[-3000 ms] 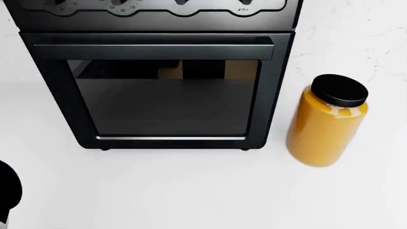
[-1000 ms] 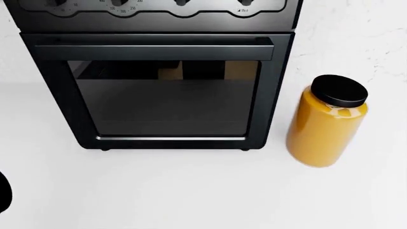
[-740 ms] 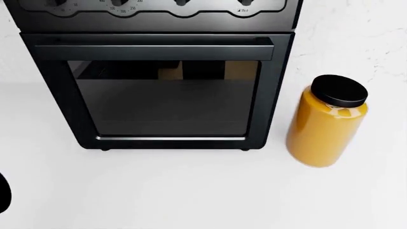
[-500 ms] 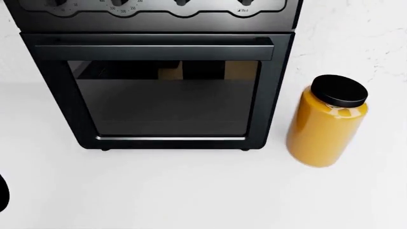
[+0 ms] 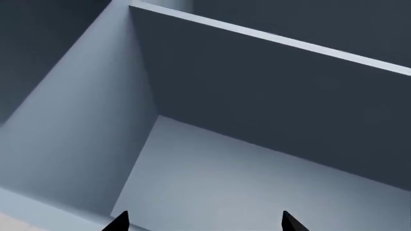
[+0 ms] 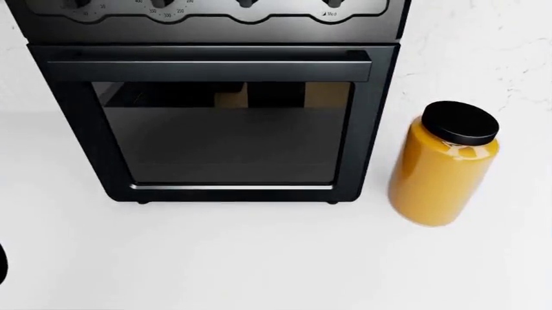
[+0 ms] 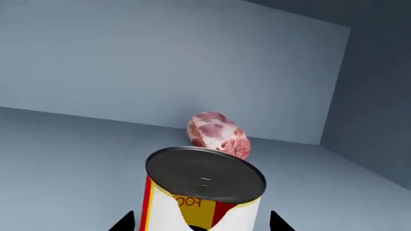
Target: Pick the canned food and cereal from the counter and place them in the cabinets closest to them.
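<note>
The right gripper (image 7: 200, 222) reaches into a blue-grey cabinet (image 7: 96, 72), its two dark fingertips (image 7: 123, 222) showing on either side of the canned food (image 7: 204, 192). The tin stands upright on the cabinet floor between them; whether the fingers press its sides I cannot tell. Just behind the tin lies a pink marbled lump of meat (image 7: 218, 134), near the back wall.

The left gripper (image 5: 203, 222) is spread wide, nothing between its tips, and faces into a bare cabinet interior (image 5: 270, 110).

In the head view, a black oven (image 6: 216, 103) stands on the white bench (image 6: 258, 258) with a tall orange jar (image 6: 441, 169) beside it.
</note>
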Available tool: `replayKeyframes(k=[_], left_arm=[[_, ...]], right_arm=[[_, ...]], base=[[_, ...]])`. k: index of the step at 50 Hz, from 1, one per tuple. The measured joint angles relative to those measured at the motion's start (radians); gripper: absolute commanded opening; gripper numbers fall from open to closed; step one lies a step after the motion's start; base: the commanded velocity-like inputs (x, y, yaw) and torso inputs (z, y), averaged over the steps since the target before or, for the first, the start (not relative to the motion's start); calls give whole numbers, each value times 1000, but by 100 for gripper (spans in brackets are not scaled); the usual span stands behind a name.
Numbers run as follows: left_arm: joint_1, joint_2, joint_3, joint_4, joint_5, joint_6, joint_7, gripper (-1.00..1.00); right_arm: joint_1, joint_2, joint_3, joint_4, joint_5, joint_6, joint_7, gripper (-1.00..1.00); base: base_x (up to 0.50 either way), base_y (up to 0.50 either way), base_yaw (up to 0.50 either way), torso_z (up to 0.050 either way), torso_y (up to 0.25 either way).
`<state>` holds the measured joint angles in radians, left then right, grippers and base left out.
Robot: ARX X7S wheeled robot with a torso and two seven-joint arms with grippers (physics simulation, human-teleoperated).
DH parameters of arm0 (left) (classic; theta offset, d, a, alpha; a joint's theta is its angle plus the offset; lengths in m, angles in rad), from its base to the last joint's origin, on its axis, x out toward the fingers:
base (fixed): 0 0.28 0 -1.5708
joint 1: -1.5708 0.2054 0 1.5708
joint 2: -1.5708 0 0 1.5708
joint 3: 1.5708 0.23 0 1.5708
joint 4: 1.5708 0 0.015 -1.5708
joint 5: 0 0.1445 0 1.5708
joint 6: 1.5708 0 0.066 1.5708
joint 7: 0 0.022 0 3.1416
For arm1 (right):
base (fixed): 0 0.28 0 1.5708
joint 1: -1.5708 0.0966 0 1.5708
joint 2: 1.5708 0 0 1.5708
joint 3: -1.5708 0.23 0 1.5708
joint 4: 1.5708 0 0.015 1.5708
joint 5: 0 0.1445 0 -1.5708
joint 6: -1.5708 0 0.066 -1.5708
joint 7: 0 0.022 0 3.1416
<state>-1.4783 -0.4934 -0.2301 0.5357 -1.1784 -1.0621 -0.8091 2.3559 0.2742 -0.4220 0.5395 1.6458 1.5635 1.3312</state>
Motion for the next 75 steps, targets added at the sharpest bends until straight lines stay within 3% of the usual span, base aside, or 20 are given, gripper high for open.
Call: replayKeyframes(k=[40,58,75], left_arm=[[-7,-25,-7,22,-67,-16,-38,100],[-4,-92,-70,82,-345,-88,-226,100],[79,-206,-193,170,-613,-68,-364,100]], right_arm=[[0,7,-58,-147,256,7,227,100],[0,122,-161,-325,519,-160,237,100],[0,282,-261,-571,685,-339,239,100]], base=[[0,0,0,0,0],[0,0,0,0,0],[0,0,0,0,0]])
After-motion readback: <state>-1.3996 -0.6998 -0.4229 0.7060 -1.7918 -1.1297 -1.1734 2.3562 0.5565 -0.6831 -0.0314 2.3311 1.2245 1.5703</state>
